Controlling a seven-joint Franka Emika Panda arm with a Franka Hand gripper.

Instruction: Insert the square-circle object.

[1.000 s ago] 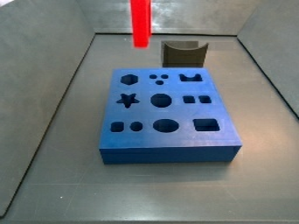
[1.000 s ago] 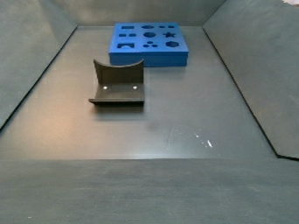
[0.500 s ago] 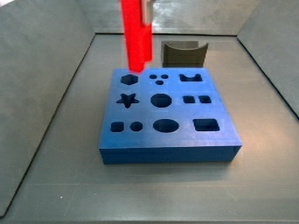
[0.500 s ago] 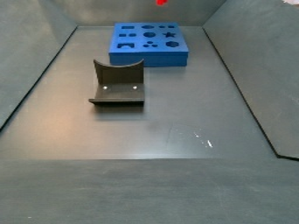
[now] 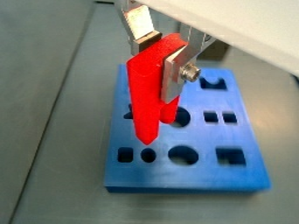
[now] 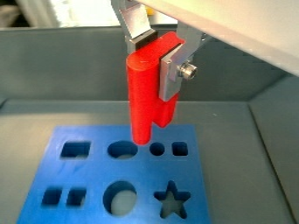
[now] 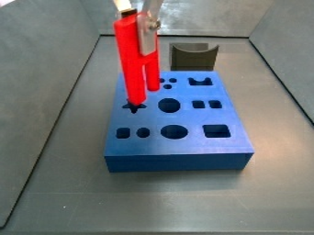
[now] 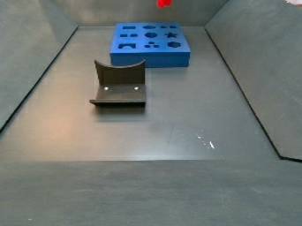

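While your gripper (image 5: 163,61) hangs above the blue block (image 7: 179,124), its silver fingers (image 5: 179,72) are pinching the upper part of the square-circle object (image 5: 152,94), which hangs upright with its lower end free. In a side view the red peg (image 7: 131,60) stands over the block's far-left area, its tip just above the star-shaped hole (image 7: 134,106), toward ten o'clock from the block's centre; you cannot tell from this angle whether the tip touches the block's top face. In a wrist view the peg's lower end (image 6: 140,131) shows at the far edge of the row of small openings, between the oval hole and a smaller round hole (image 6: 156,150), with a small square one (image 6: 179,149) beyond. In both wrist views one finger plate with its screws lies flat against the peg's side, and the gripper's other plate (image 6: 136,24) shows above the peg's top.

From the far side view, only a sliver of red (image 8: 164,3) shows at the top edge, at twelve o'clock above the blue block (image 8: 151,44). The dark fixture (image 8: 119,84) stands on the grey floor (image 8: 177,150) well apart from the block, at roughly seven o'clock from it. In the nearer side view the same fixture (image 7: 193,56) rises just behind the block's far edge, at about one o'clock.
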